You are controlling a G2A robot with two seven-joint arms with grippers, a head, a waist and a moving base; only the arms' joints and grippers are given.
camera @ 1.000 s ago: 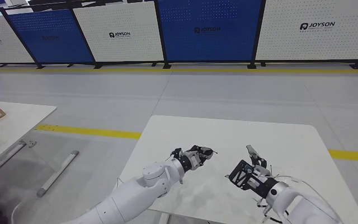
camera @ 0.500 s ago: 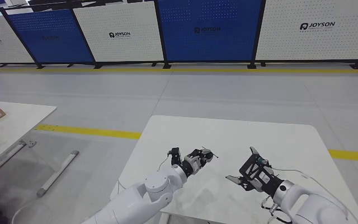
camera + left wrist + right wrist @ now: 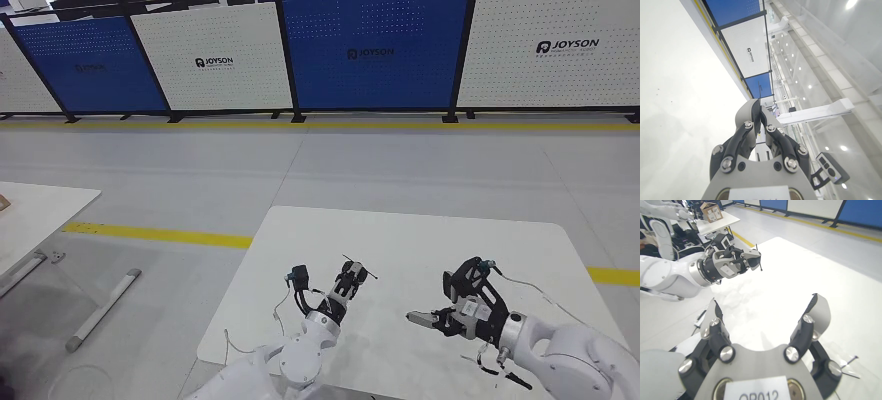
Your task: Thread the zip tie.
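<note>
Above the white rectangular table (image 3: 420,240), the left gripper (image 3: 760,110) pinches a thin black plastic zip tie (image 3: 759,90) tight, while the right gripper (image 3: 765,301) gapes wide, holding nothing.

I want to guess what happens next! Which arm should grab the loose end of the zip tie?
Right. The right pincer is open, empty and faces the zip tie, which the left pincer holds pinched above the table.
</note>
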